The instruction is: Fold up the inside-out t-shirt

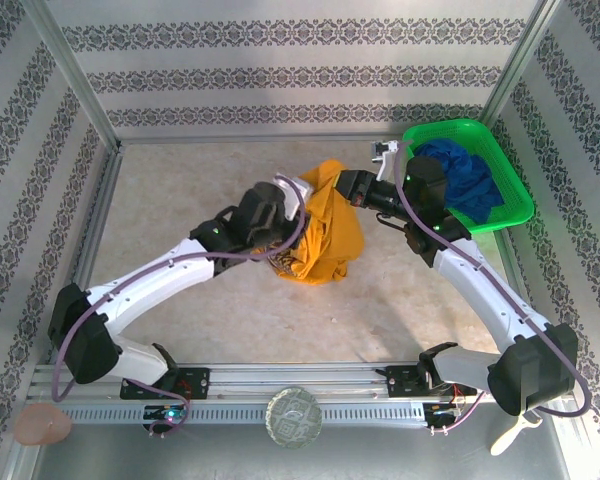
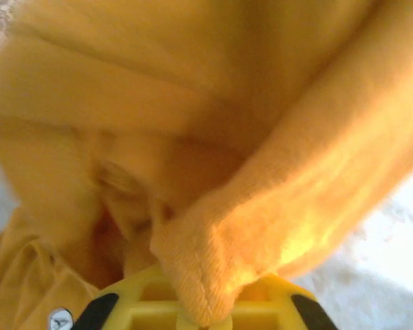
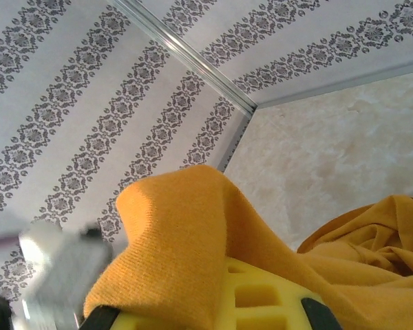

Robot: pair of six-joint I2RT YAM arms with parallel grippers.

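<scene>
**While clamped in both hands, the shirt hangs bunched**

Where the left hand (image 1: 298, 203) and the right hand (image 1: 346, 186) come close together, the inside-out t-shirt (image 1: 325, 238) is held at its upper end. A fold is pinched in the closed left hand (image 2: 203, 317), and an edge is draped over and clamped in the right hand (image 3: 206, 306). Below both hands the cloth is let down toward the arm bases. Its long axis is run from the grips to the tabletop (image 1: 190, 180), where the lower end is heaped. Neither hand is nearer, so a spreading apart is judged to be called for. The mustard cloth is seen crumpled and rope-like, with no panel laid flat.
</scene>
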